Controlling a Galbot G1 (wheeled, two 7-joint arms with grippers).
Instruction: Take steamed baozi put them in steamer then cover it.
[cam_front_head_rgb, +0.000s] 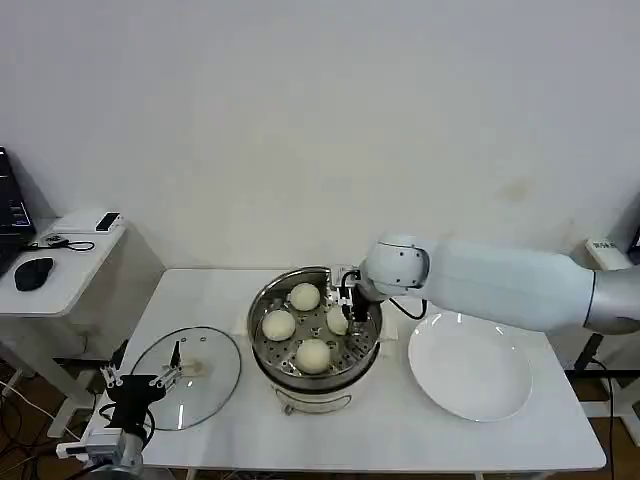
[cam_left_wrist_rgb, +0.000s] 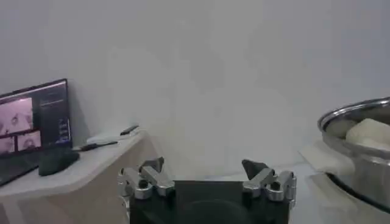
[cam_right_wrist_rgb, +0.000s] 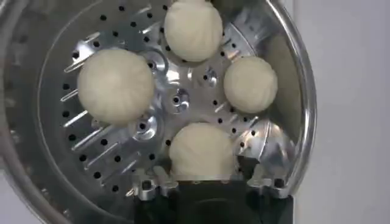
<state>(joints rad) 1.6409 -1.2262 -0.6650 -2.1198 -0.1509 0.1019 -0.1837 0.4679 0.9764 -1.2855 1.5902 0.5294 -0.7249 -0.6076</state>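
Note:
The steamer (cam_front_head_rgb: 264, 303) stands mid-table with several baozi on its perforated tray (cam_right_wrist_rgb: 177, 100): one at the back (cam_front_head_rgb: 304, 296), one at the left (cam_front_head_rgb: 278, 325), one at the front (cam_front_head_rgb: 313, 354), one at the right (cam_front_head_rgb: 338, 320). My right gripper (cam_front_head_rgb: 352, 300) is down inside the pot's right side. In the right wrist view that gripper (cam_right_wrist_rgb: 202, 169) is open, its fingers on either side of a baozi (cam_right_wrist_rgb: 201, 149) resting on the tray. The cover (cam_front_head_rgb: 190, 375) lies flat on the table left of the pot. My left gripper (cam_front_head_rgb: 145, 378) hangs open at its near-left edge, holding nothing (cam_left_wrist_rgb: 204, 165).
A white plate (cam_front_head_rgb: 470, 370) lies right of the steamer, under my right arm. A side desk (cam_front_head_rgb: 60, 265) with a mouse and a laptop (cam_left_wrist_rgb: 33, 122) stands to the left. The steamer's wall (cam_left_wrist_rgb: 359, 158) shows near the left gripper.

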